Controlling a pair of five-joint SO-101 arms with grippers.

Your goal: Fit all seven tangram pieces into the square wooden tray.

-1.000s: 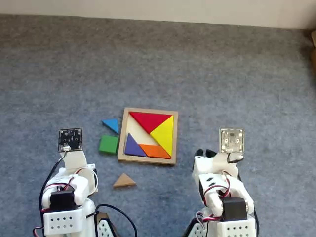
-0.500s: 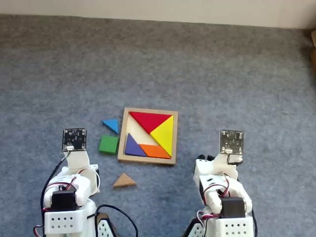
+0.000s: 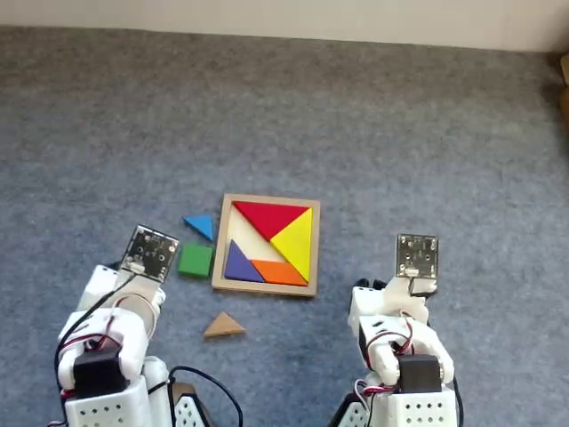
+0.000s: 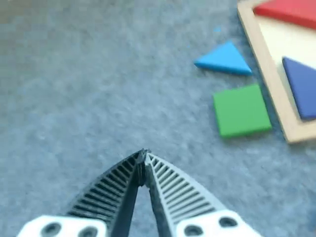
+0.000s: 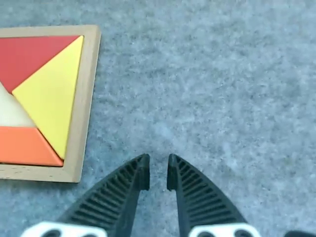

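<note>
The square wooden tray [image 3: 217, 258] holds a red triangle [image 3: 267, 216], a yellow triangle [image 3: 298, 245], a dark blue triangle [image 3: 237, 264] and an orange piece [image 3: 280, 272]. To its left on the carpet lie a light blue triangle [image 3: 199, 225] and a green square [image 3: 196, 260]; a tan triangle [image 3: 222, 326] lies in front. My left gripper [image 4: 144, 157] is shut and empty, a short way from the green square [image 4: 242, 109]. My right gripper [image 5: 157, 172] hangs over carpet beside the tray's right rim [image 5: 86, 98], its fingers a narrow slit apart with nothing between.
Grey carpet covers the whole table. The left arm [image 3: 107, 329] and right arm [image 3: 400, 342] stand at the near edge, on either side of the tray. A pale wall strip runs along the far edge.
The left arm has swung left, its camera board tilting toward the green square. The right arm drew back slightly, then stayed still. No piece has moved.
</note>
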